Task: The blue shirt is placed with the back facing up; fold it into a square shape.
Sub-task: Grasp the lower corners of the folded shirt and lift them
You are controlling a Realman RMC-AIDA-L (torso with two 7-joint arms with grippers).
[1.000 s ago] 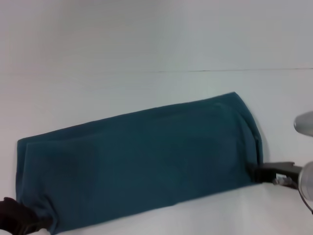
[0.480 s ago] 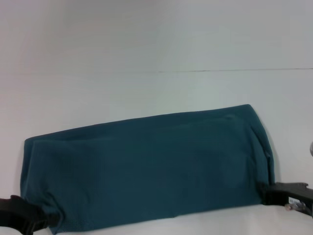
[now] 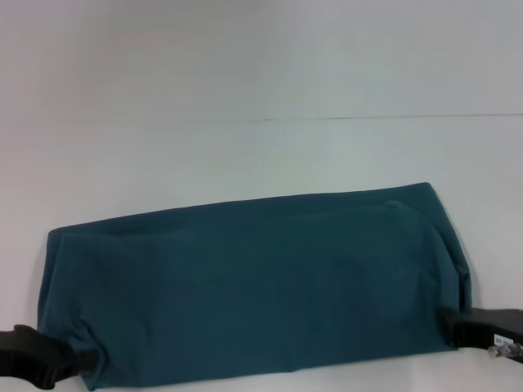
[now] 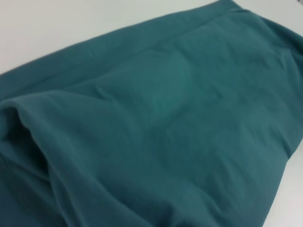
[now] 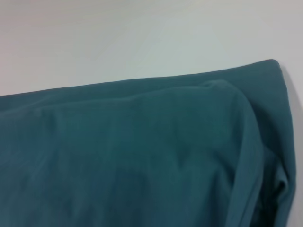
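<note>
The blue shirt (image 3: 253,286) lies on the white table as a long folded band, stretched from left to right close to the near edge. My left gripper (image 3: 78,363) is at the shirt's near left corner, where the fabric bunches into it. My right gripper (image 3: 451,325) is at the near right corner, its black fingers closed on the cloth edge. The left wrist view is filled by the shirt (image 4: 156,123) with soft folds. In the right wrist view the shirt (image 5: 132,156) shows a doubled edge at its far corner.
The white table (image 3: 245,82) stretches bare beyond the shirt, with a thin dark seam (image 3: 392,118) across its far part. No other objects are in view.
The shirt's right end has come nearer to me with the right gripper, so the band now lies more level. The left end shifted slightly right with the left gripper.
</note>
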